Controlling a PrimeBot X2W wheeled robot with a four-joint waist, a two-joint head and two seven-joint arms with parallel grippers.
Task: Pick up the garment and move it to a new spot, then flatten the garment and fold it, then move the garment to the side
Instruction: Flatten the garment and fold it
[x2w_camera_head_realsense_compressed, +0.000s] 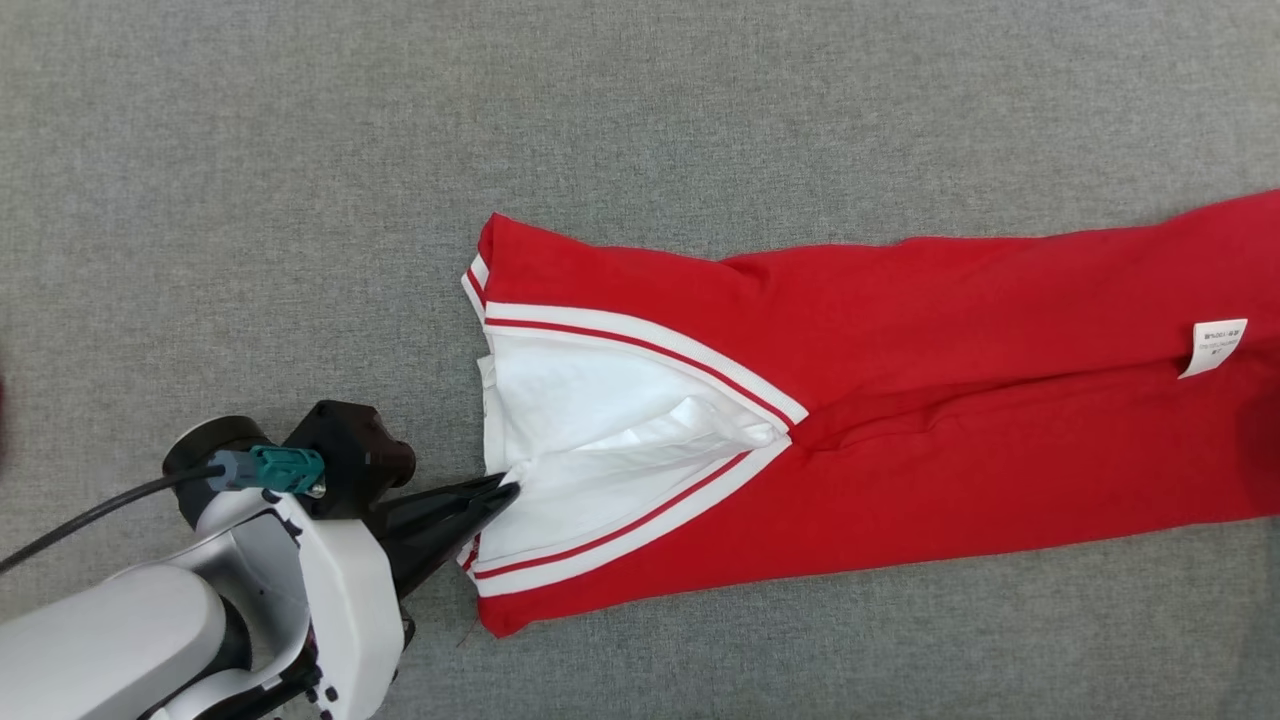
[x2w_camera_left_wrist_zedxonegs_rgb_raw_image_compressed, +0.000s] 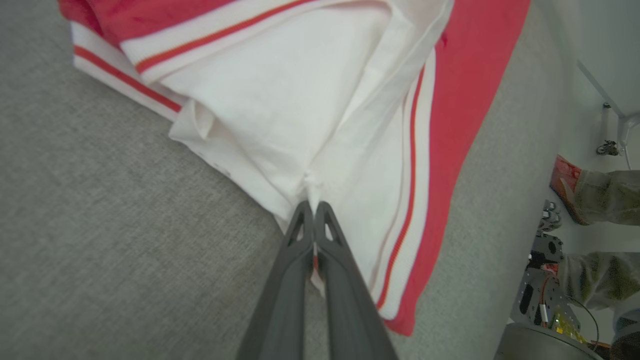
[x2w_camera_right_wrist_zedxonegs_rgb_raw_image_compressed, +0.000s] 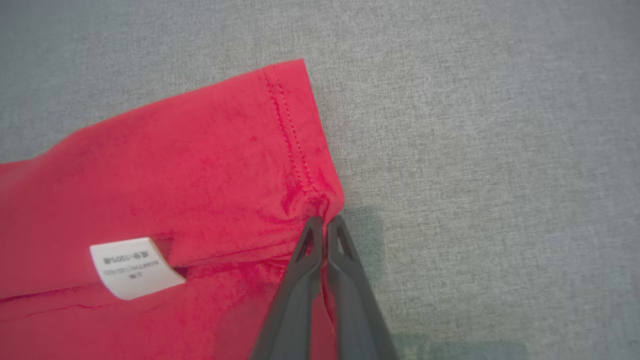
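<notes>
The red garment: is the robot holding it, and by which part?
Yes. The left gripper pinches the garment by white fabric at its striped end; the right gripper pinches its stitched red hem corner.

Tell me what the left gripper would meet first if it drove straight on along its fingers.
The left gripper is shut on the white inner fabric of the garment, so it would plough straight into that white cloth, probably bunching it toward the striped band.
</notes>
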